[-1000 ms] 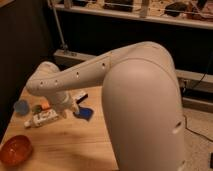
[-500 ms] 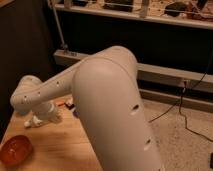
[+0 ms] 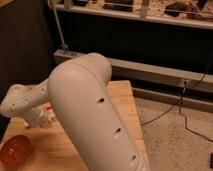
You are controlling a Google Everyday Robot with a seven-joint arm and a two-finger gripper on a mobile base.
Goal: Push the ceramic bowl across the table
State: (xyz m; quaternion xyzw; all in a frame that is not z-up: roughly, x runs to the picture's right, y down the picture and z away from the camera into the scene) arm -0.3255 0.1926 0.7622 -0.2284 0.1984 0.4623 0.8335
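Camera view: a square light-wood plank tabletop (image 3: 121, 102) is being viewed from above, with much of it being hidden by the robot's bulky white arm (image 3: 95, 115).
Ceramic bowl: the round, shallow, glossy orange-red bowl (image 3: 15, 150) is being carried by the tabletop at its near left corner, close to the picture's lower left edge.
Relation: the bowl is lying down-left of the end effector (image 3: 42, 120) and nearer the camera, near but apparently apart. Being round, it is offering no long axis.
End effector: it is being held low over the tabletop's left side, beneath the forearm. Whether it is open or closed cannot be told, and no contact with the bowl is being shown.
Coming move: a repositioning beside the bowl is probably being called for before any push across the bare wood.
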